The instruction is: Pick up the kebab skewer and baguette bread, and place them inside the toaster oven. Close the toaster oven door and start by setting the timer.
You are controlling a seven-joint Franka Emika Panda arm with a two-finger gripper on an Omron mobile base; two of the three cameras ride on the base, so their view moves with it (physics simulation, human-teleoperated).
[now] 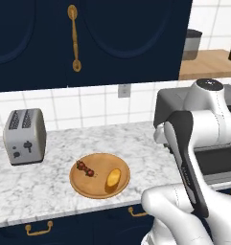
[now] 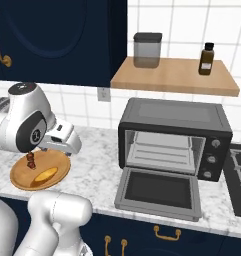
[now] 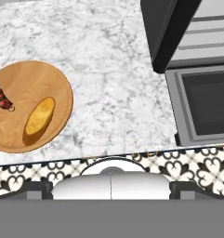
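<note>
**A:** Over on the left of the counter in the left base view, why do the skewer (image 1: 86, 168) and the bread (image 1: 114, 178) sit together on that wooden plate (image 1: 81, 186)?

**B:** I judge they are laid out for picking: side by side, apart from each other, neither lifted yet. A silver toaster (image 1: 24, 136) stands farther left. The arm covers most of the oven (image 1: 167, 103) on the right, so only a grey corner and part of the lowered door (image 1: 217, 163) come through.

**A:** And from the right base view?

**B:** The oven (image 2: 174, 139) stands open, its door (image 2: 158, 193) dropped flat toward the near edge, rack bare, which suits loading. The plate (image 2: 20, 179) lies left of it, with the skewer (image 2: 30, 160) partly behind the wrist and the bread (image 2: 45, 174) nearer. The gripper (image 2: 62, 141) hangs to the right of the plate; its fingers are hard to make out here. A canister (image 2: 147, 49) and a bottle (image 2: 207, 59) sit on the shelf (image 2: 177, 76).

**A:** The hand view?

**B:** It looks down on the marble counter (image 3: 118, 93). The plate (image 3: 20, 139) is at left, bread (image 3: 39, 115) whole, skewer (image 3: 2, 97) cut by the frame edge. The oven (image 3: 164, 32) and door (image 3: 204, 107) are cropped at right. The fingertips aren't clear, but the jaws are spread wide and hold nothing.
</note>
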